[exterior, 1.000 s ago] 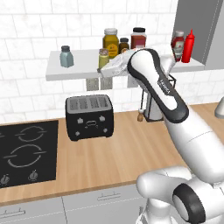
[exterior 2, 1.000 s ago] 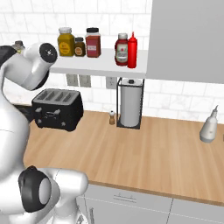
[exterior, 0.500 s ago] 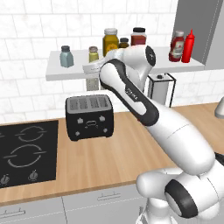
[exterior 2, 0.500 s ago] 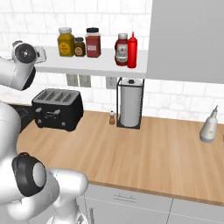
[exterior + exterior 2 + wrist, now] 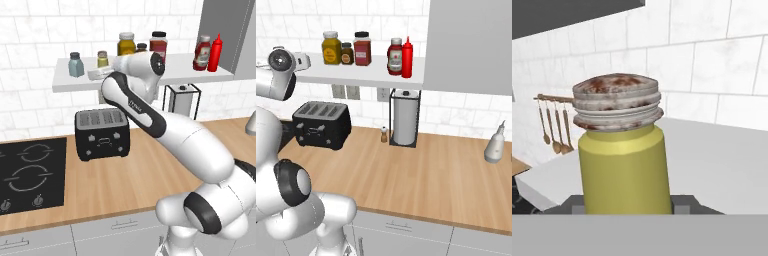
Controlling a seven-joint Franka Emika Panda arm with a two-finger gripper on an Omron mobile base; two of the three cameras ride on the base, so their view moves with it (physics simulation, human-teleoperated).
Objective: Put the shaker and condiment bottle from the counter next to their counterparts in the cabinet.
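shaker: the yellow-green shaker (image 5: 623, 165) with its rust-flecked silver cap stands upright on the white wall shelf (image 5: 70, 80), close before the hand camera.
gripper: the gripper (image 5: 98, 74) reaches over the left part of the shelf, at 9 o'clock of the arm's wrist; in the left base view the shaker (image 5: 102, 58) shows just behind it.
fingers: cannot tell whether they are clenched on the shaker or released; the tips are hidden low in the hand view.
blue-grey shaker: the pale blue-grey shaker (image 5: 76, 64) with a dark cap stands on the shelf at 9 o'clock of the yellow-green one, near but apart.
condiment bottle: the stout red bottle (image 5: 395, 56) with a white cap stands on the shelf just beside the tall red squeeze bottle (image 5: 407, 57), next to the grey cabinet panel (image 5: 471, 45).
jars: a mustard-yellow jar (image 5: 330, 48), a small brown jar (image 5: 346, 53) and a red-filled jar (image 5: 362, 48) line the shelf's middle.
bench: the wooden bench (image 5: 421, 175) carries a black toaster (image 5: 321, 124) and a paper towel holder (image 5: 404, 117).
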